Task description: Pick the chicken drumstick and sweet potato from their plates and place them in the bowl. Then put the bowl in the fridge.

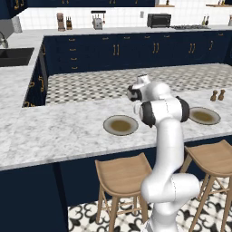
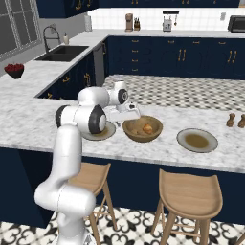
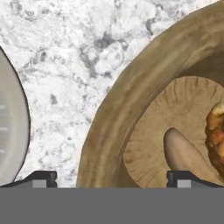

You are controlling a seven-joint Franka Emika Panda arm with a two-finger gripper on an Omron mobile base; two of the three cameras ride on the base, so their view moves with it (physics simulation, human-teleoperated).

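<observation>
The wooden bowl (image 2: 142,129) stands on the marble counter between two grey-green plates (image 2: 197,139) (image 1: 120,125). Inside it lie the golden-orange chicken drumstick (image 2: 148,128) and, beside it, the pale tan sweet potato (image 3: 181,153). In the hand view the drumstick (image 3: 216,131) sits at the right edge and the bowl's thick rim (image 3: 111,118) runs between my fingertips. My gripper (image 3: 113,179) (image 2: 132,117) is open and hangs low over the bowl's left rim, one finger (image 3: 41,178) outside, one finger (image 3: 186,178) inside. Both plates are bare. The fridge is out of view.
Two small wooden shakers (image 2: 235,119) stand at the counter's far right. Wooden stools (image 2: 190,194) sit under the counter's near edge. A sink (image 2: 62,52) and a dark bowl of red fruit (image 2: 14,71) are on the left counter. Navy cabinets line the back.
</observation>
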